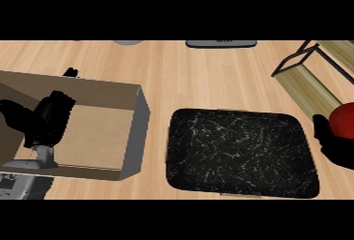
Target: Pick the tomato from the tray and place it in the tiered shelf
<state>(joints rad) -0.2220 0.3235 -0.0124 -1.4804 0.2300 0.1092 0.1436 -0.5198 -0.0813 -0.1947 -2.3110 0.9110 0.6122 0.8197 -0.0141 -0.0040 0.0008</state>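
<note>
A red tomato (343,120) shows at the right edge, with my right hand (335,144) curled round it from below; much of both is cut off by the edge. They hover just right of the black speckled tray (239,154), which holds nothing. The tiered shelf (311,79), with black metal frame and pale wooden boards, stands at the upper right, just beyond the tomato. My left hand (43,121) rests at the left over a cardboard box, fingers up and relaxed, holding nothing.
An open cardboard box (131,136) stands at the left, close to the tray. A dark grey object (221,43) and a grey round one (129,42) lie at the counter's far edge. Bare wooden counter lies between box, tray and shelf.
</note>
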